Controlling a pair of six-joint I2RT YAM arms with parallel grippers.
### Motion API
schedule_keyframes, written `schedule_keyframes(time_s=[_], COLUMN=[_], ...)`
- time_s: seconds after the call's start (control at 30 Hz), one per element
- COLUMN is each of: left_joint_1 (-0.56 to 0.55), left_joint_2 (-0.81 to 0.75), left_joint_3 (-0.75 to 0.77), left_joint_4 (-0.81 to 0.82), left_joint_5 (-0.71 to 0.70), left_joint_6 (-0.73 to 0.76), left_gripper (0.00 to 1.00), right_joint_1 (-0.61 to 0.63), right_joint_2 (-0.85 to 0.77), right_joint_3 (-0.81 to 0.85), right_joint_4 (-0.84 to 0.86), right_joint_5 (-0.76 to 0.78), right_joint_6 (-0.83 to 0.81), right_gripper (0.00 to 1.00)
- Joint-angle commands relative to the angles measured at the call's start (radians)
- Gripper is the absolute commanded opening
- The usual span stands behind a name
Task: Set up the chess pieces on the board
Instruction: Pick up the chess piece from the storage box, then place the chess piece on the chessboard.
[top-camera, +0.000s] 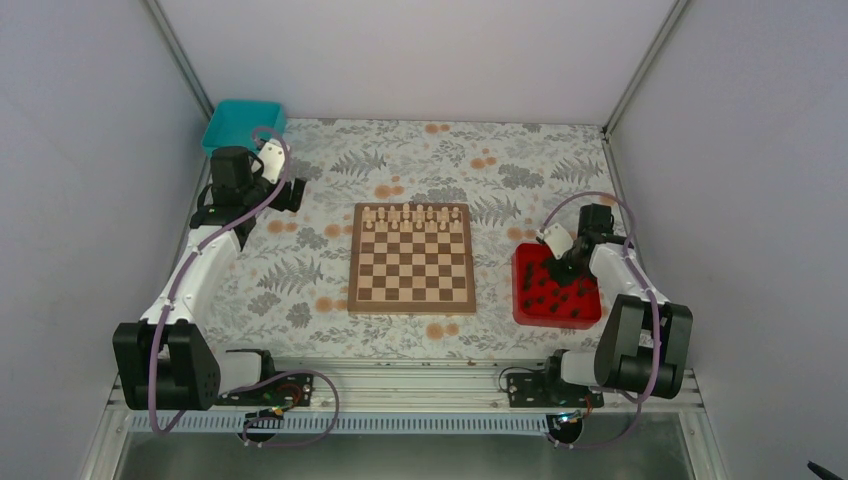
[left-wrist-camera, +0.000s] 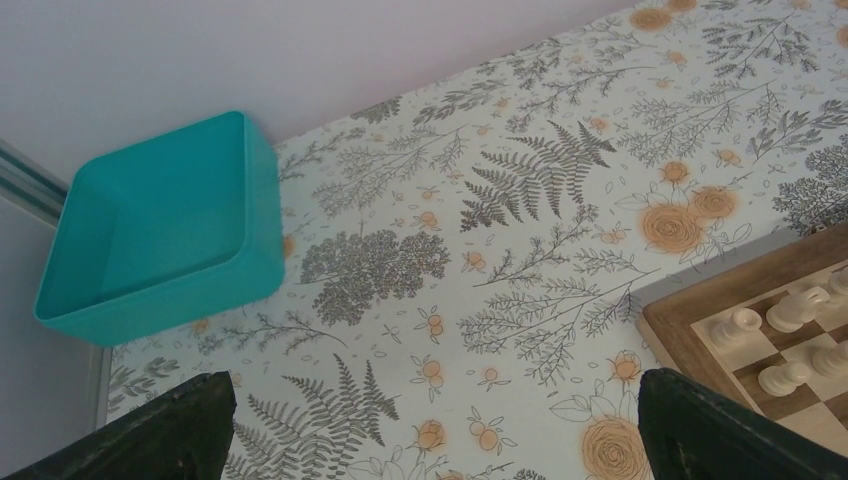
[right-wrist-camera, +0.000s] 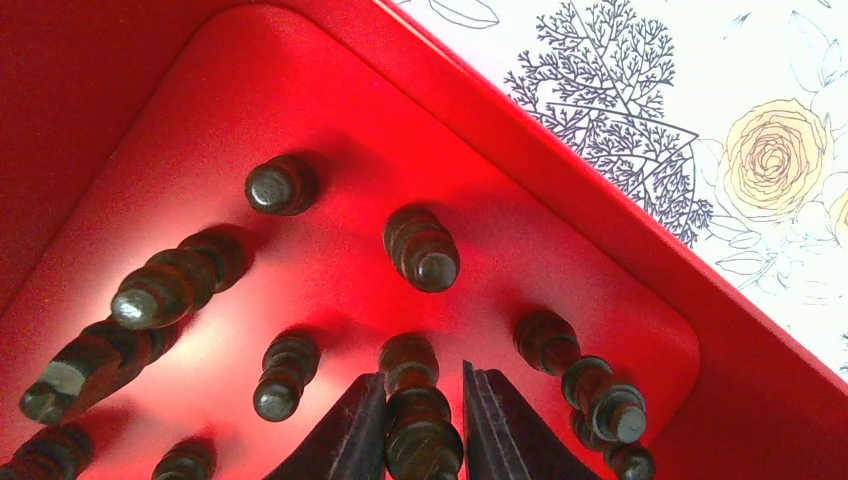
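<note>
The board (top-camera: 411, 258) lies in the middle of the table, with cream pieces (top-camera: 410, 215) lined along its far rows. Several dark chess pieces (top-camera: 560, 290) stand loose in a red tray (top-camera: 520, 290) to its right. My right gripper (top-camera: 560, 268) reaches down into that tray. In the right wrist view my right gripper (right-wrist-camera: 421, 372) is shut on one upright dark piece (right-wrist-camera: 420, 420), a finger on each side. Other dark pieces (right-wrist-camera: 420, 250) are scattered around it. My left gripper (left-wrist-camera: 430, 430) hangs open over bare tablecloth left of the board rim (left-wrist-camera: 700, 320), holding nothing.
A teal bin (top-camera: 243, 122) stands at the far left corner, close to my left arm, and shows as a teal bin (left-wrist-camera: 160, 220) in the left wrist view. The red tray wall (right-wrist-camera: 600, 230) rises just right of my right fingers. Cream pieces (left-wrist-camera: 790, 310) stand on the board's far rows.
</note>
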Motion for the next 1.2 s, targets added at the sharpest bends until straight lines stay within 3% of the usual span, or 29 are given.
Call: schedule_keyframes(time_s=[0.0, 0.27, 0.63, 0.87, 1.17], left_joint_1=[0.003, 0.003, 0.003, 0.002, 0.003], left_joint_2=[0.004, 0.004, 0.006, 0.015, 0.007], left_joint_3=[-0.007, -0.01, 0.0, 0.011, 0.012], left_joint_4=[0.025, 0.024, 0.022, 0.022, 0.024], left_joint_5=[0.021, 0.027, 0.031, 0.02, -0.013], left_joint_6=[0.013, 0.015, 0.013, 0.01, 0.009], left_gripper=[1.0, 1.0, 1.0, 1.0, 1.0], right_joint_1=[-0.009, -0.008, 0.063, 0.304, 0.661], right_joint_2=[0.005, -0.014, -0.094, -0.019, 0.141], right_joint_3=[-0.013, 0.024, 0.276, 0.473, 0.611], right_joint_4=[0.008, -0.051, -0.291, -0.346, -0.276], right_joint_5=[0.011, 0.007, -0.113, -0.146, -0.18], right_joint_6=[-0.012, -0.015, -0.034, 0.026, 0.105], right_gripper=[0.21, 0.06, 0.05, 0.04, 0.05])
